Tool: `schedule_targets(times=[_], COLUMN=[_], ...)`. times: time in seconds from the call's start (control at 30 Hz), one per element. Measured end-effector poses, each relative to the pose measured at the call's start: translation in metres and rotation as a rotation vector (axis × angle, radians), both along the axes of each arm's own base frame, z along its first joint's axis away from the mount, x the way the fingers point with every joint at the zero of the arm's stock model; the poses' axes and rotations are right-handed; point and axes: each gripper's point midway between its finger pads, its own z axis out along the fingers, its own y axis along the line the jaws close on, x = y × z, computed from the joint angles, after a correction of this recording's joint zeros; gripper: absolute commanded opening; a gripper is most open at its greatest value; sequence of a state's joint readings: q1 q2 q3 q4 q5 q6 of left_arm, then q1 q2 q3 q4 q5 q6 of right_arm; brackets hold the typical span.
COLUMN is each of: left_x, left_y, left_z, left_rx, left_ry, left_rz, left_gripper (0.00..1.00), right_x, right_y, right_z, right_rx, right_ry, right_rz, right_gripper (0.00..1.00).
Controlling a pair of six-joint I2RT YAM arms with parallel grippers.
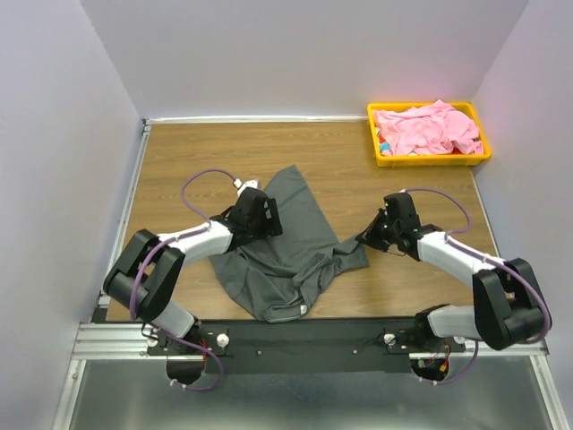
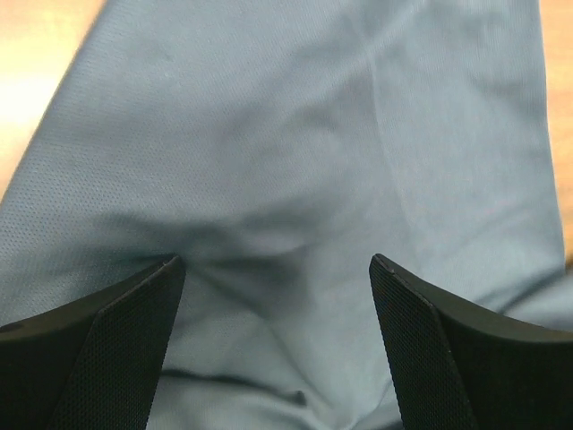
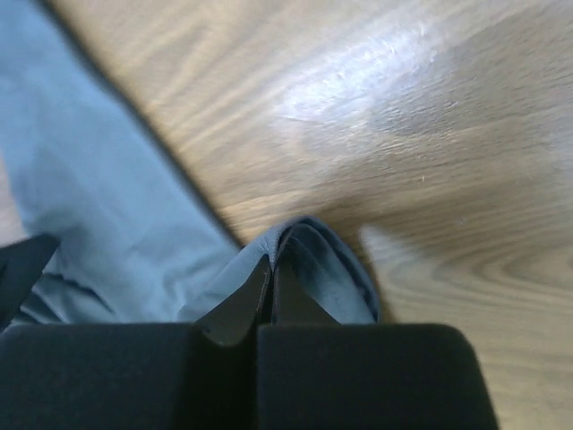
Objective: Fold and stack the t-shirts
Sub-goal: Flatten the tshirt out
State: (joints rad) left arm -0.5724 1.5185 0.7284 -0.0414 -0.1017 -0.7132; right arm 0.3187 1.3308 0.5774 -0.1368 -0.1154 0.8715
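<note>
Top external view, left to right: my left gripper [image 1: 267,219] is hovering over the upper-left part of the dark grey t-shirt [image 1: 300,255]. The shirt is lying crumpled and not yet folded at centre of the table [image 1: 188,152], nearer the bottom edge. Left wrist cam is showing the jaws standing wide apart w/ only cloth between them. Nothing is gripped there, and I can't tell if the tips are touching the fabric or just above it.

Moving right, my right gripper [image 3: 271,273] is sitting at the shirt's right-hand corner. Its jaws are fully closed, pinching a small doubled-over bit of grey hem right at the fingertips.

Upper right of frame: the pink t-shirt [image 1: 428,128] is lying bunched in the yellow tray [image 1: 430,161], well apart from both arms.

Risks, as I'm judging them:
- The right pinch is looking thin, only the edge of the fold, so a pull could be slipping it out.
- I may be grabbing two layers, which would be dragging the whole heap instead of spreading it.
- W/ the left side not clamped, nothing's anchoring the shirt, so tugging right is prob. sliding it across the wood.
- If the left closes here, it's catching mid-panel, not a corner, giving a skewed fold.
</note>
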Motion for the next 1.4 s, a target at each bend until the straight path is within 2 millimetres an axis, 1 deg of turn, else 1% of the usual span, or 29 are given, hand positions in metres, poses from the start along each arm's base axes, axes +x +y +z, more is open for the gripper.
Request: schedule_targets(times=[0.07, 0.17, 0.2, 0.27, 0.33, 0.37, 0.4, 0.47, 0.57, 0.63, 0.67, 0.7, 0.73, 0.77, 0.8, 0.83, 0.93, 0.97, 1.03, 1.07, 1.17, 1.2, 1.27, 1.3, 1.33, 1.37, 1.4], left_x=[0.015, 0.041, 0.049, 0.073, 0.099, 0.113, 0.12, 0.142, 0.17, 0.186, 0.193, 0.202, 0.212, 0.219, 0.227, 0.23, 0.229, 0.225, 0.211, 0.199, 0.169, 0.159, 0.139, 0.124, 0.108, 0.094, 0.077], left_y=[0.004, 0.011, 0.014, 0.019, 0.018, 0.016, 0.016, 0.013, 0.007, 0.002, 0.0, -0.002, -0.006, -0.008, -0.011, -0.012, -0.011, -0.009, -0.004, 0.002, 0.019, 0.026, 0.037, 0.044, 0.051, 0.055, 0.061], left_z=[-0.001, -0.001, 0.0, -0.002, 0.0, 0.003, 0.0, 0.001, 0.003, 0.005, 0.004, 0.003, 0.005, 0.006, 0.007, 0.008, 0.009, 0.011, 0.018, 0.028, 0.076, 0.102, 0.146, 0.167, 0.182, 0.188, 0.184], left_rx=[0.014, 0.037, 0.044, 0.067, 0.082, 0.089, 0.096, 0.11, 0.125, 0.129, 0.136, 0.146, 0.148, 0.155, 0.158, 0.161, 0.18, 0.184, 0.192, 0.196, 0.193, 0.182, 0.142, 0.113, 0.089, 0.055, 0.035], left_ry=[-0.004, -0.014, -0.018, -0.022, -0.036, -0.043, -0.04, -0.049, -0.056, -0.065, -0.068, -0.063, -0.077, -0.087, -0.099, -0.104, -0.116, -0.119, -0.118, -0.126, -0.194, -0.241, -0.334, -0.379, -0.413, -0.432, -0.431], left_rz=[0.011, 0.029, 0.032, 0.042, 0.041, 0.038, 0.039, 0.031, 0.021, 0.017, 0.01, 0.002, -0.006, -0.016, -0.024, -0.029, -0.053, -0.057, -0.063, -0.06, -0.036, -0.019, 0.023, 0.053, 0.068, 0.09, 0.106], left_gripper=[0.92, 0.92, 0.92, 0.92, 0.92, 0.92, 0.92, 0.92, 0.92, 0.93, 0.93, 0.94, 0.95, 0.97, 0.97, 0.98, 0.99, 0.99, 0.99, 0.99, 0.99, 0.99, 0.98, 0.98, 0.98, 0.97, 0.96], right_x=[0.001, 0.002, 0.003, 0.003, -0.003, -0.008, -0.012, -0.03, -0.052, -0.07, -0.079, -0.089, -0.093, -0.099, -0.104, -0.108, -0.115, -0.116, -0.114, -0.111, -0.096, -0.09, -0.079, -0.069, -0.064, -0.058, -0.054], right_y=[-0.003, -0.014, -0.018, -0.022, -0.025, -0.027, -0.029, -0.031, -0.034, -0.038, -0.04, -0.042, -0.043, -0.044, -0.046, -0.048, -0.05, -0.05, -0.05, -0.05, -0.047, -0.046, -0.041, -0.037, -0.034, -0.028, -0.023], right_z=[0.011, 0.04, 0.054, 0.075, 0.091, 0.096, 0.101, 0.107, 0.111, 0.111, 0.111, 0.113, 0.111, 0.114, 0.114, 0.112, 0.1, 0.095, 0.09, 0.088, 0.091, 0.094, 0.099, 0.101, 0.1, 0.099, 0.097], right_rx=[-0.008, -0.04, -0.054, -0.065, -0.071, -0.077, -0.078, -0.073, -0.056, -0.041, -0.031, -0.011, -0.006, 0.012, 0.015, 0.021, 0.0, -0.018, -0.052, -0.074, -0.132, -0.148, -0.165, -0.171, -0.175, -0.179, -0.182], right_ry=[-0.033, -0.121, -0.161, -0.219, -0.261, -0.275, -0.287, -0.285, -0.272, -0.257, -0.254, -0.253, -0.239, -0.247, -0.24, -0.226, -0.154, -0.119, -0.076, -0.05, -0.019, -0.021, -0.035, -0.05, -0.054, -0.059, -0.061], right_rz=[-0.008, -0.026, -0.031, -0.029, -0.018, -0.008, -0.004, 0.019, 0.037, 0.031, 0.024, 0.008, -0.001, -0.018, -0.027, -0.041, -0.044, -0.038, -0.012, 0.003, 0.064, 0.091, 0.137, 0.17, 0.192, 0.227, 0.25], right_gripper=[0.01, 0.01, 0.01, 0.01, 0.01, 0.01, 0.01, 0.01, 0.01, 0.03, 0.11, 0.32, 0.4, 0.5, 0.54, 0.55, 0.56, 0.57, 0.57, 0.57, 0.57, 0.56, 0.55, 0.53, 0.52, 0.5, 0.49])
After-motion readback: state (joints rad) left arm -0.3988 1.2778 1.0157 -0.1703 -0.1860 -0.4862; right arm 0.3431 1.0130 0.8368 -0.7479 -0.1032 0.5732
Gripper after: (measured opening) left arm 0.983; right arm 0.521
